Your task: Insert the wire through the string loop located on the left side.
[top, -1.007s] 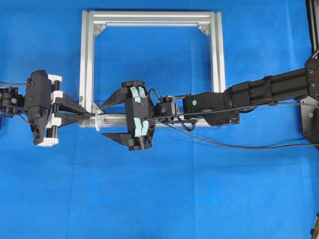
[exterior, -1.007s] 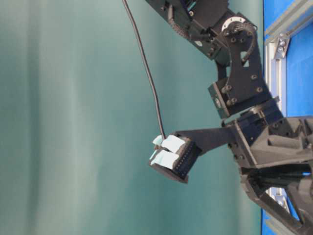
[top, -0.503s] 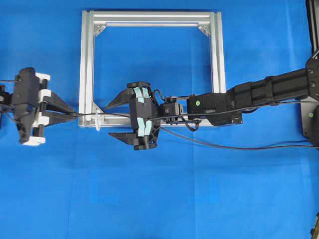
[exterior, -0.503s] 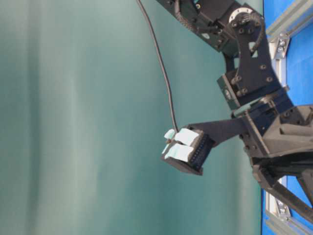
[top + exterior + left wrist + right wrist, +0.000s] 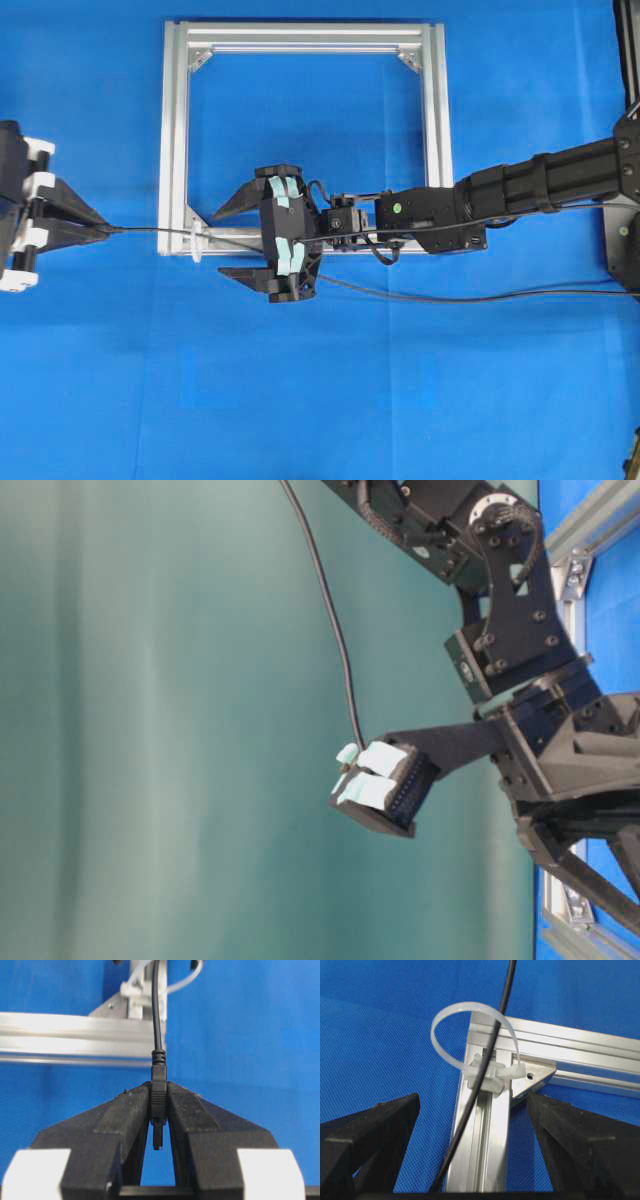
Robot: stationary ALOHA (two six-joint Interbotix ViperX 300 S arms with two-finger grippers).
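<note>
Two grippers split the work. The left gripper is clenched on the plug of the wire, out beyond the frame, so the cable runs taut through the loop at the frame's lower-left corner. The right gripper stands released, its fingers either side of the wire, leaving it free to slide.

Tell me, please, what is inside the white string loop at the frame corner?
The black wire runs through the string loop, over the silver frame. Its plug end is outside, clamped in the left gripper. Nothing else is inside.
</note>
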